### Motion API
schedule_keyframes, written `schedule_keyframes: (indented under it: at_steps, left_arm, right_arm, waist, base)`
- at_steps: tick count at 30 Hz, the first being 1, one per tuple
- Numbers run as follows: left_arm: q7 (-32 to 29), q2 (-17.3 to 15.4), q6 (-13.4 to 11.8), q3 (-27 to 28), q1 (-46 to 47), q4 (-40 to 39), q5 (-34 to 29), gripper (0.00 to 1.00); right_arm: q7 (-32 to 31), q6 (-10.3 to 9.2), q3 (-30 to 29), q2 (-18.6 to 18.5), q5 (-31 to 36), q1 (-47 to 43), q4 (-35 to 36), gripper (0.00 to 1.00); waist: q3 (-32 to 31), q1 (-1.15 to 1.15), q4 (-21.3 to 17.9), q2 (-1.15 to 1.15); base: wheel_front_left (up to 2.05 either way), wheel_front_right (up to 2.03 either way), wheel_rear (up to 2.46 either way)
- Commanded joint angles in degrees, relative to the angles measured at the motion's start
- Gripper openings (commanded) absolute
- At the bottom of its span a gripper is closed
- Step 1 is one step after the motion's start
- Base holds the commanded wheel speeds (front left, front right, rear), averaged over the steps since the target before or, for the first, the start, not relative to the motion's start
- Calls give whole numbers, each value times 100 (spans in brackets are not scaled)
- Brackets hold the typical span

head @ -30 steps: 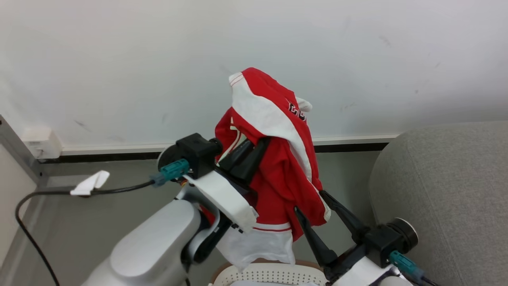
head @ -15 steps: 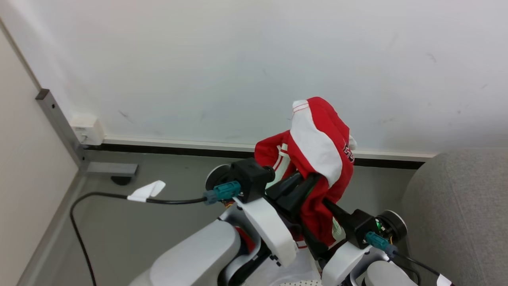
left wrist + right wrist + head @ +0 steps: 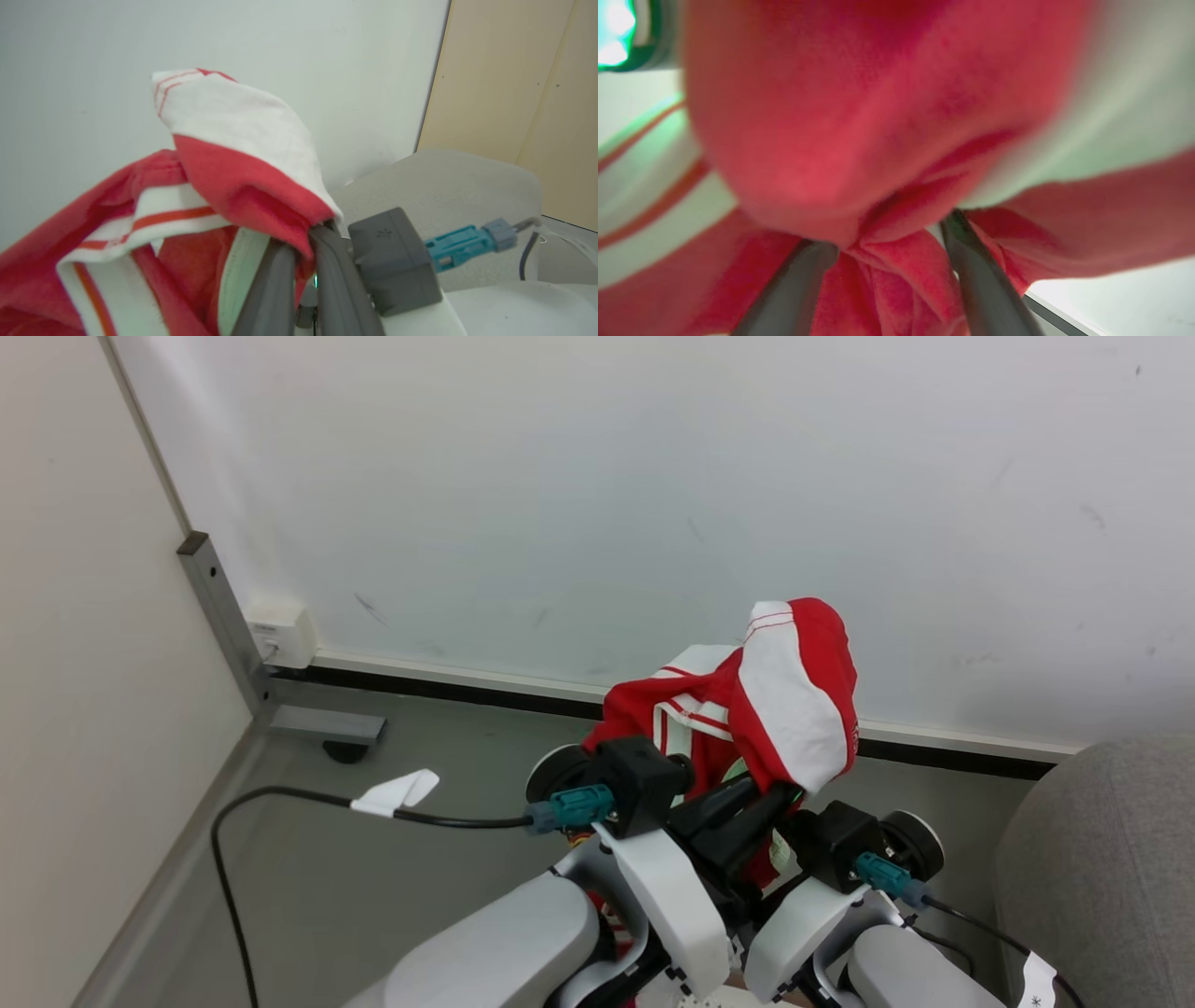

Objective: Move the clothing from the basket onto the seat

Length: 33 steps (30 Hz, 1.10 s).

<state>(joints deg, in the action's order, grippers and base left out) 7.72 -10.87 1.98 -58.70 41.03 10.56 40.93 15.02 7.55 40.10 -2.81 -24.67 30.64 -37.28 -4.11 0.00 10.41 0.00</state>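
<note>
1. Two arms meet under the clothing (image 3: pixel 794 700), lifted high to hang free. The left fingers (image 3: pixel 738 807) pinch it, and the seat (image 3: pixel 1102 868) waits well apart at right.
2. Left wrist: fingers pressed together on a red fold.
3. Right wrist: the right fingers (image 3: pixel 798 284) stand spread, cloth bunched between them, about to close and grip it.
</note>
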Motion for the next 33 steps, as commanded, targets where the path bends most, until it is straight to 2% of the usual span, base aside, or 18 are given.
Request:
schedule_keyframes:
  at_steps: [1,2,13,20,21,22,23,24,33]
  left_arm:
    - [2,-2,-8,2,-59,-1,57,0]
    - [5,-15,-21,16,-59,6,68,0]
    - [160,-292,-143,296,-103,180,182,0]
    - [265,-404,-207,357,-180,327,196,0]
    - [275,-408,-215,356,-188,335,184,15]
    - [296,-411,-226,352,-207,343,176,38]
    - [307,-411,-227,347,-237,351,191,89]
    - [298,-415,-225,337,-266,360,207,100]
    - [394,-521,-298,261,-531,305,184,100]
  right_arm:
    - [12,-12,-24,-5,-20,64,14,32]
    - [12,-12,-36,-3,-17,77,50,0]
    - [13,-12,-182,-4,-132,-167,192,0]
    - [15,-12,-487,-54,-74,-415,583,0]
    - [16,-12,-531,-69,-87,-443,654,0]
    - [16,-12,-570,-85,-118,-483,712,0]
    - [16,-12,-601,-105,-132,-511,759,0]
    - [16,-12,-652,-128,-144,-530,811,0]
    - [16,-12,-1177,-365,-43,-838,1040,0]
  waist:
    - [-6,0,9,0]
    - [-8,0,13,0]
    - [73,0,-151,0]
    - [161,0,-291,0]
    - [178,0,-316,0]
    - [190,0,-341,0]
    - [200,0,-367,0]
    - [210,0,-393,0]
    - [249,0,-585,0]
  base:
    - [0,0,0]
    - [0,0,0]
    - [0,0,0]
    - [0,0,0]
    - [0,0,0]
    - [0,0,0]
    - [0,0,0]
    - [0,0,0]
    - [0,0,0]
